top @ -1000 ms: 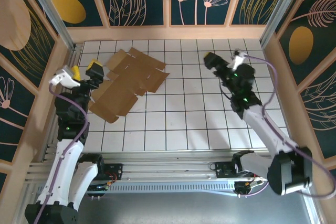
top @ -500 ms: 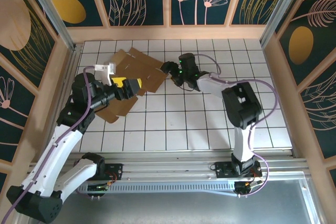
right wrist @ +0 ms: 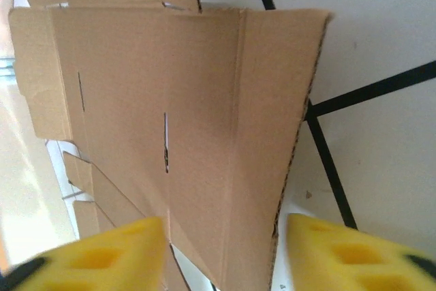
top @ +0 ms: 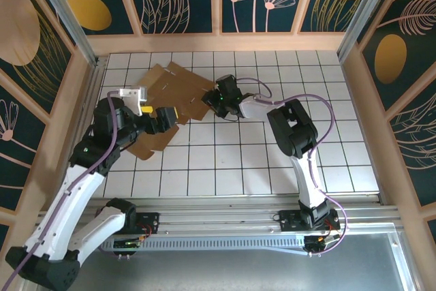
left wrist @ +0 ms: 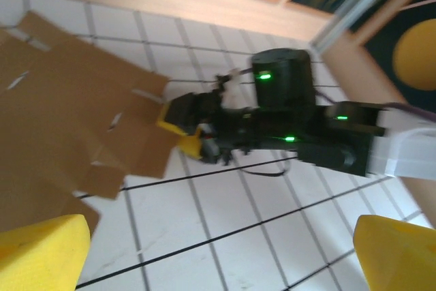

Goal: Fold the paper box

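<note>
**Paper box.** The paper box point(top: 180, 86) lay as a flat, unfolded brown die-cut sheet at the far left of the white tiled table point(top: 238, 161), close to the back wall. Its slots and crease lines were visible in the right wrist view point(right wrist: 191, 100), and its flaps in the left wrist view point(left wrist: 68, 120).

**Left gripper.** The left gripper point(top: 170, 114) was positioned above the near part of the sheet. Its yellow pads stood wide apart point(left wrist: 218, 257) and nothing was held between them.

**Right gripper.** The right gripper point(top: 215, 102) was positioned at the sheet's right-hand flap. From the left wrist camera, its yellow tips point(left wrist: 187, 133) met the flap's edge. In its own camera, the jaws point(right wrist: 221, 250) were partly apart, with the flap's edge in the gap between the pads and not clamped.
</note>
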### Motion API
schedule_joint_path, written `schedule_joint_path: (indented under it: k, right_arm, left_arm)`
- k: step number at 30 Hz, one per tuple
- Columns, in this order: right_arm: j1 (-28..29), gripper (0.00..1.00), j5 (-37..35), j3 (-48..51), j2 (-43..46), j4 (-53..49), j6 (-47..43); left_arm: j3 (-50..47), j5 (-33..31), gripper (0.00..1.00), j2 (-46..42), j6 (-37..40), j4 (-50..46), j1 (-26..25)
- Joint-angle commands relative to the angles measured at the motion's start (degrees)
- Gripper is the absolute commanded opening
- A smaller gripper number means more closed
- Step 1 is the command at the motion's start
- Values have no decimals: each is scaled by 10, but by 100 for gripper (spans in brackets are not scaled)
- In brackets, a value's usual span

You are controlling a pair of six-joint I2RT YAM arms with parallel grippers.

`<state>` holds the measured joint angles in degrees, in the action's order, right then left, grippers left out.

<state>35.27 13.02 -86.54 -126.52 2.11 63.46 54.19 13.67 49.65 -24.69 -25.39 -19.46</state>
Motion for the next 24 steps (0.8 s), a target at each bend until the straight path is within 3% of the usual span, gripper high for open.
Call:
schedule_joint_path:
  k: [1, 4, 8, 13, 17, 24]
  right_arm:
    - [2, 33, -22, -25, -15, -24, -8]
    - [-5, 12, -52, -10, 6, -30, -25]
    - [-32, 1, -65, 7, 59, -56, -120]
    - [-89, 0, -65, 91, 161, -85, -235]
    - [-141, 0, -73, 209, 268, -70, -288]
    - [-157, 0, -141, 312, 383, -36, -392]
  left_arm:
    - [34, -82, 99, 23, -20, -66, -1]
    - [42, -78, 99, 30, -27, -68, -1]
    - [36, -85, 99, 36, -37, -67, -2]
    - [19, 20, 99, 79, -34, -44, -2]
    - [-27, 66, 95, 99, -73, 15, -6]
    - [-32, 52, 88, 188, -137, 87, -68]
